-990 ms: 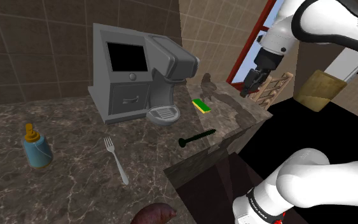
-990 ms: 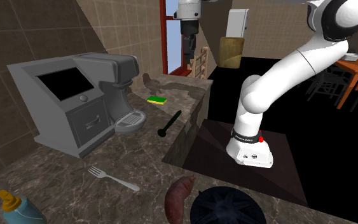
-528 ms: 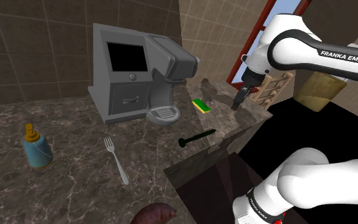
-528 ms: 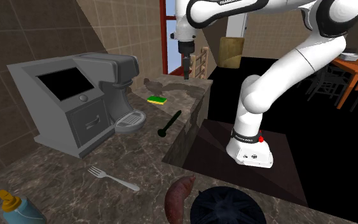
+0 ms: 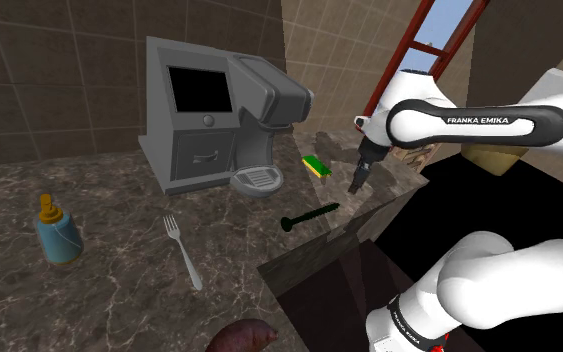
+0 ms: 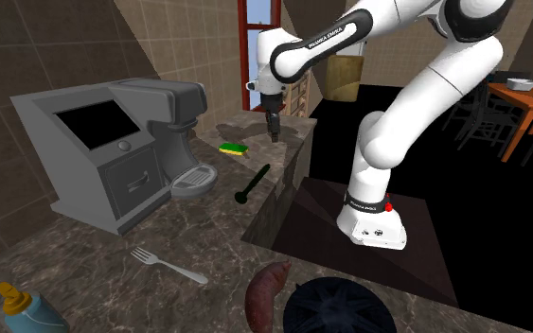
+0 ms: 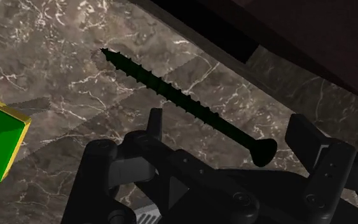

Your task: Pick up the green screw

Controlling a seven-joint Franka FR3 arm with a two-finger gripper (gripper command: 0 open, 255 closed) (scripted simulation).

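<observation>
A dark green screw (image 5: 309,215) lies flat on the marble counter (image 5: 109,290) near its edge, with its head toward the fork. My black gripper (image 5: 356,183) hangs above the counter, beyond the screw's pointed end and to the right of the green sponge (image 5: 316,165). In the second exterior view the gripper (image 6: 275,135) points down beyond the screw (image 6: 253,184). In the wrist view the gripper (image 7: 229,137) is open, its fingers (image 7: 155,124) standing apart, with nothing held. The screw (image 7: 184,98) lies on the marble below, and its head shows between the fingers.
A grey coffee machine (image 5: 209,110) stands at the back of the counter. A fork (image 5: 183,250), a blue bottle (image 5: 56,230) and a reddish sweet potato (image 5: 241,337) lie nearer the front. The counter's edge (image 5: 319,245) drops off just beside the screw.
The arm has come down from high by the red window frame to just above the counter. The gripper has moved toward the shoulder view's left, closer to the screw. The screw has not moved.
</observation>
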